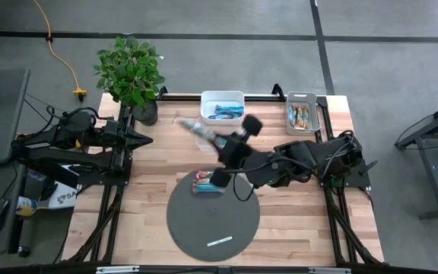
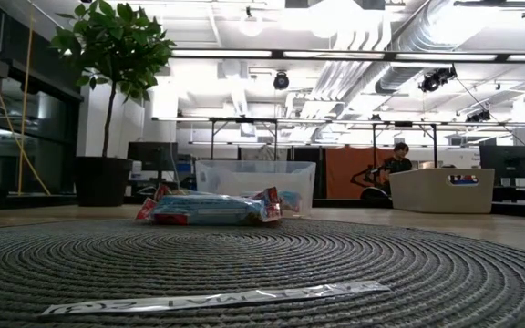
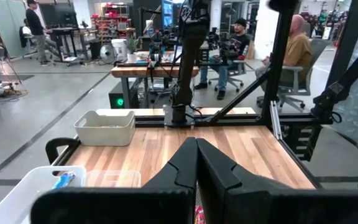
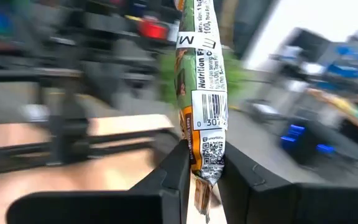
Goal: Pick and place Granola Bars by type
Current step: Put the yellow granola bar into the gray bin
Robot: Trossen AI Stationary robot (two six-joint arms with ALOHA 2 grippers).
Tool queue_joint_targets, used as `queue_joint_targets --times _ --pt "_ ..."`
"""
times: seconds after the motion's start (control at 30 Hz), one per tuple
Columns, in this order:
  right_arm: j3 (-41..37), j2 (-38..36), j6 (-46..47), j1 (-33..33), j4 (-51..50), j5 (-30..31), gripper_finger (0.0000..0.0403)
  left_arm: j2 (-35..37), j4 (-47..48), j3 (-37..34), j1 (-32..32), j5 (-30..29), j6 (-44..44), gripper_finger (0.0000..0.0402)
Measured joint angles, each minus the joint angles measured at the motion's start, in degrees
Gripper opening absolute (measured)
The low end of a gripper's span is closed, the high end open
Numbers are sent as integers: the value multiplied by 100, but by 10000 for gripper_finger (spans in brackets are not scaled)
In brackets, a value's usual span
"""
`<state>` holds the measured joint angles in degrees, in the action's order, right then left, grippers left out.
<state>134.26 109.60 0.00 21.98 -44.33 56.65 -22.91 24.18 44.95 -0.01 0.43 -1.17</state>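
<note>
Right wrist view shows the right gripper (image 4: 202,169) clenched on the lower end of a tan-and-green bar (image 4: 201,93), which stands up out of the fingers with barcode and print facing the camera. In the high view that gripper (image 1: 213,141) is raised over the wood table (image 1: 310,228), between the round mat (image 1: 204,228) and the white bin (image 1: 222,100), the bar (image 1: 196,131) sticking out toward the plant (image 1: 131,72). My judgement: the step is carrying this bar to its bin. The tan bin (image 1: 303,112) already holds similar wrappers, the white bin blue ones, so the carry should end over the tan bin, with the bar lowered before release, since a grip on one end lets it swing. The wrapper is glossy crinkled film, slim and flat. On the coarse, ribbed woven mat lie more bars (image 2: 210,208), blue and red, stacked touching, and a thin white strip (image 2: 217,298). The left gripper (image 3: 196,163) waits, fingers pressed together, at the table's left edge.
</note>
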Motion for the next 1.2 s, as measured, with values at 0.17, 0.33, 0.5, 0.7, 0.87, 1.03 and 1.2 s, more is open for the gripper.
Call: queue_joint_targets --times 0.17,0.33,0.5,0.7,0.87,1.03,1.2 --pt "2 -147 637 -57 -793 1379 53 1 0 2 0 2 0 1" --pt "4 -319 1999 -269 -2059 1880 53 1 0 2 0 0 0 1" --pt "-4 -430 3890 -809 -3790 1133 53 2 0 2 0 2 0 1" --pt "-427 -575 4504 -1658 -4421 -151 53 0 3 1 0 1 -1 1" --pt "-1205 -776 4743 -2442 -4486 -859 53 0 -2 1 0 2 0 1" --pt "-2392 -991 4919 -3177 -4544 -1575 53 0 -1 1 0 0 -2 1" --pt "-3658 -1264 4965 -3767 -4557 -1866 53 0 -3 1 0 1 -1 1"
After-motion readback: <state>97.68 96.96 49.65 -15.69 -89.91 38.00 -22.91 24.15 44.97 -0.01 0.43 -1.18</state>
